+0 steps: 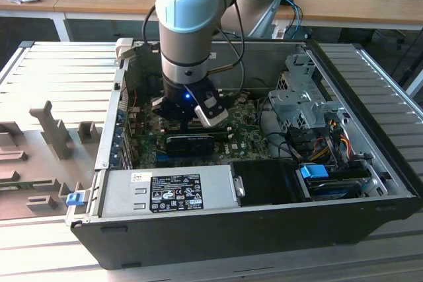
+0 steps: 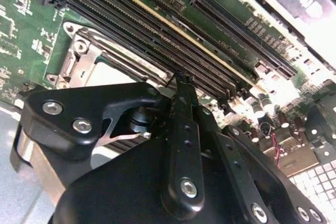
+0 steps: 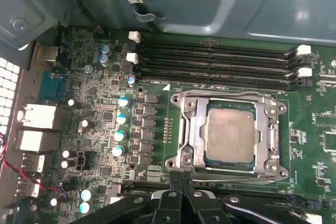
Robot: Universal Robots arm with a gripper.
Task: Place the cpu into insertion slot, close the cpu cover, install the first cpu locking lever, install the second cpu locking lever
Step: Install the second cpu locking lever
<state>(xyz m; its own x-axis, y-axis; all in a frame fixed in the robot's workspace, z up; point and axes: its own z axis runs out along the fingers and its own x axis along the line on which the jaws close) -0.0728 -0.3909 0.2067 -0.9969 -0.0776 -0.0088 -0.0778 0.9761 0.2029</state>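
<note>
Tool (image 3: 182,182) fingers meet at the tips, closed and holding nothing, poised just beside the near rim of the slot (image 3: 182,129) in the first wrist view. The cpu (image 3: 230,136) already lies flat in the slot, its grey top showing through the window of the cover (image 3: 190,129), which looks to be down over it. So seating seems done and the cover closed, or nearly. I cannot make out either locking lever well enough to say whether it is latched; those steps are probably still open.

Room is tight. Long memory slots (image 3: 215,64) run just beside the slot on its far side, capacitors (image 3: 122,119) stand near one flank, and the case wall (image 1: 198,186) hems in the board (image 1: 244,133), where the arm hangs low inside the case in the exterior view.
</note>
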